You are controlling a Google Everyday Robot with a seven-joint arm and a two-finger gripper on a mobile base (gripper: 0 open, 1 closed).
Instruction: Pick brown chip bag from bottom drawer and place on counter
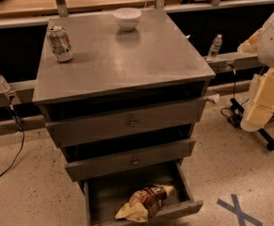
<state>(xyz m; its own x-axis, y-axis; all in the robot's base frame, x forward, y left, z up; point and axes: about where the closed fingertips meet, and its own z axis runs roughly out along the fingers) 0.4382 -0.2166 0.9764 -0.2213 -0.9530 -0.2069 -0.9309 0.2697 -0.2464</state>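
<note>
The brown chip bag (143, 204) lies crumpled on its side at the front of the bottom drawer (104, 192), which is pulled open. The counter (132, 60) is the grey metal top of the cabinet above it. My gripper (262, 102), cream-yellow below a white arm housing, hangs at the right edge of the view. It is beside the cabinet and higher than the counter, well above and to the right of the bag. It holds nothing that I can see.
A silver soda can (60, 43) and a white bowl (127, 18) stand on the counter. Two upper drawers with small knobs (133, 123) are partly open. Plastic bottles (214, 46) sit on rails to the sides. Blue tape X (237, 210) marks the floor.
</note>
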